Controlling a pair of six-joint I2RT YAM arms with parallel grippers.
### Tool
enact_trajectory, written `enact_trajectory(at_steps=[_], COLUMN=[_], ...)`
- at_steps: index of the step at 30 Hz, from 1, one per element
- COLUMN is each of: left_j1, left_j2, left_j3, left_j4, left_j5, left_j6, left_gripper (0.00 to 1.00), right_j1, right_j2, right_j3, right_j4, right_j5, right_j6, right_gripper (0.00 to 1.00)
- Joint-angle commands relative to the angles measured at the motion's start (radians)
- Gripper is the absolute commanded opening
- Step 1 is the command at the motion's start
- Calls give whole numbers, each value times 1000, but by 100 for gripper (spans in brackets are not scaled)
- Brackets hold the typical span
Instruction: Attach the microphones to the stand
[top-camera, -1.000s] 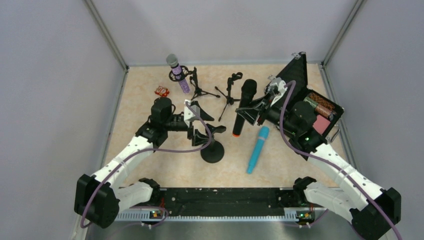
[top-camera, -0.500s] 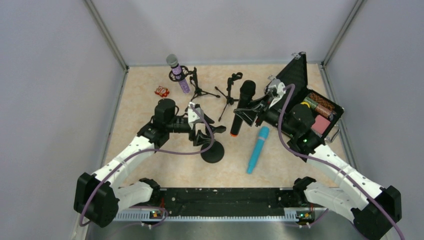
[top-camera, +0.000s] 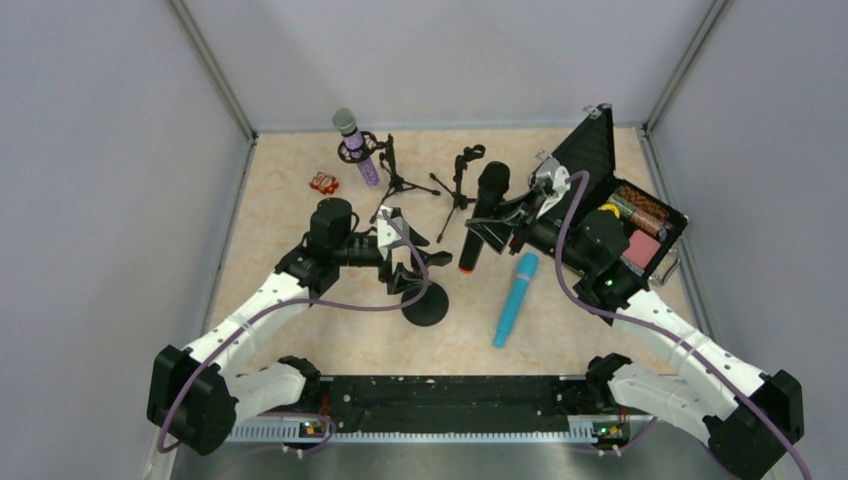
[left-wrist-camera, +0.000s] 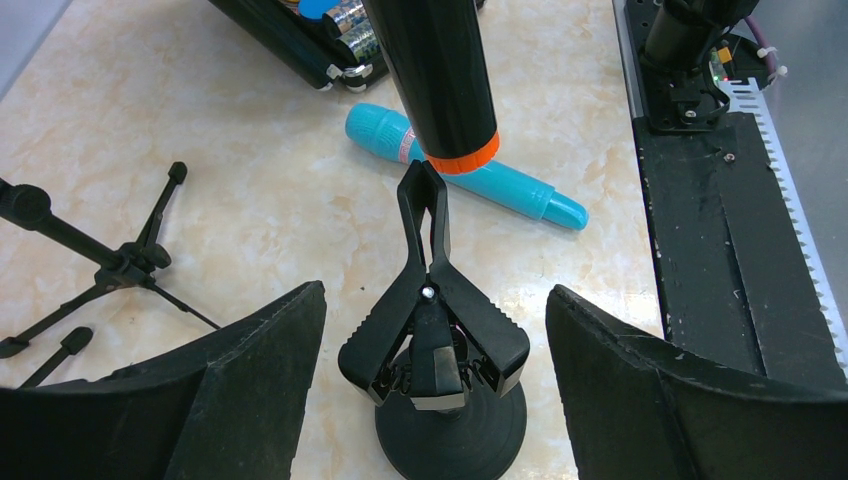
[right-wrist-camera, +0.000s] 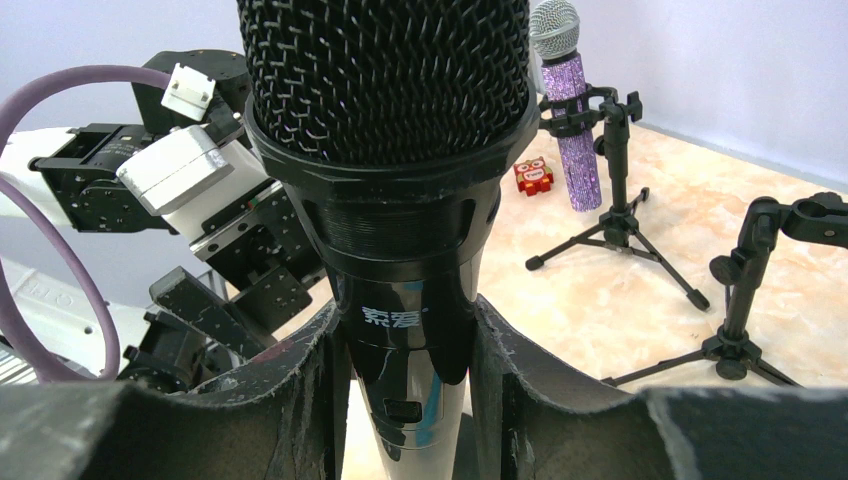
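Note:
My right gripper (top-camera: 508, 228) is shut on the black microphone (top-camera: 484, 212), (right-wrist-camera: 400, 200) and holds it tilted above the table. Its orange end (left-wrist-camera: 458, 158) hangs just beyond the closed tip of the black spring clamp (left-wrist-camera: 430, 290). The clamp sits on a stand with a round base (top-camera: 427, 306). My left gripper (top-camera: 400, 262), (left-wrist-camera: 435, 300) is open, with one finger on each side of the clamp's handles, not touching them. The turquoise microphone (top-camera: 515, 298), (left-wrist-camera: 500, 185) lies on the table. The glittery purple microphone (top-camera: 357, 148), (right-wrist-camera: 568, 120) sits clipped in a tripod stand.
An empty tripod stand (top-camera: 460, 188), (right-wrist-camera: 745, 300) stands at the back middle. An open black case (top-camera: 625, 210) with batteries lies at the right. A small red toy (top-camera: 323, 182) sits at the back left. The black rail (top-camera: 440, 395) lines the near edge.
My right gripper has carried the black microphone slightly left, toward the clamp. My left gripper has shifted a little closer around the clamp stand.

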Motion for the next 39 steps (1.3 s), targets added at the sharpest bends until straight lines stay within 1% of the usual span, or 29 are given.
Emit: enact_trajectory(at_steps=[1, 19, 31, 32, 33, 34, 35, 39], left_j1=[-6, -9, -11, -11, -11, -11, -11, -13], left_j2=[-18, -5, 7, 8, 10, 13, 14, 18], left_j3=[28, 34, 43, 43, 44, 49, 51, 52], left_j4=[15, 7, 2, 2, 0, -6, -11, -16], left_j5=[1, 6, 1, 2, 5, 3, 1, 2], left_j6=[15, 18, 16, 17, 22, 26, 23, 23], left_gripper=[85, 78, 66, 61, 30, 4, 0, 0], right_j1=[17, 17, 17, 19, 19, 20, 24, 55], right_j2=[-4, -3, 3, 5, 7, 11, 17, 32], right_j3=[3, -2, -4, -4, -4, -4, -4, -21], right_j4=[86, 94, 103, 107, 112, 117, 122, 173], right_j5=[0, -6, -14, -14, -14, -13, -14, 6], right_j6=[-12, -20, -25, -25, -25, -25, -30, -50], right_gripper=[0, 0, 0, 0, 0, 0, 0, 0])
